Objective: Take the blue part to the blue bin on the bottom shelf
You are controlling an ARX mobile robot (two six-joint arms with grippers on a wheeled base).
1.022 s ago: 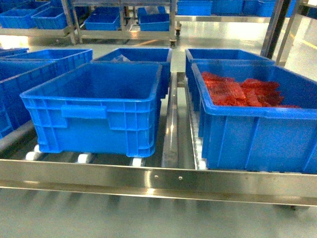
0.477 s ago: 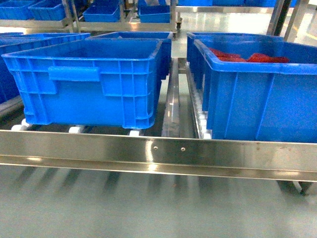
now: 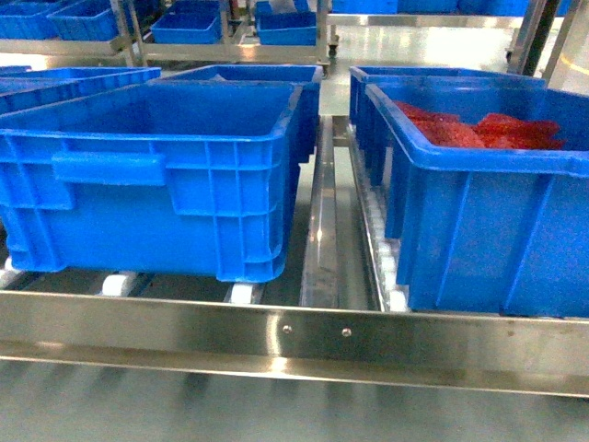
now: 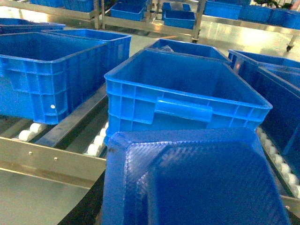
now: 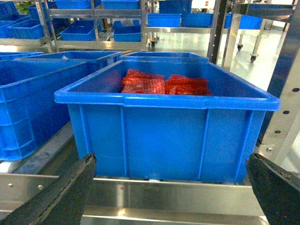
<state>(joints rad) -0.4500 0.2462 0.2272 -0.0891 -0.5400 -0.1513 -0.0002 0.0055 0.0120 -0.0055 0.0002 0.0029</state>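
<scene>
Setting: warehouse floor, racks of blue totes at back; steel roller shelf w/ front rail (image 3: 294, 336) low in foreground.

Head view: neither gripper in frame. Two front totes on the rollers: the blue bin (image 3: 147, 175), empty as far as shown; beside it, across a steel divider, the right tote (image 3: 479, 230) w/ red mesh packs (image 3: 479, 129).

Left wrist view: the blue part (image 4: 197, 183) fills the lower frame, rounded corners, textured face, right where the jaws sit. The left gripper itself is hidden behind it; you can only judge it clamped on the part, since the part hangs clear of the shelf. The blue bin (image 4: 183, 108) is straight ahead of the jaws, rim just beyond the part.

Right wrist view: the right gripper (image 5: 169, 161) spread wide, nothing between the fingers (image 5: 70, 187); the right tote (image 5: 164, 126) directly ahead.

Step, est.: carry phase, part not yet in bin. Next: you take the left jaws fwd over the near rim, clear of the handle, then release inside.
</scene>
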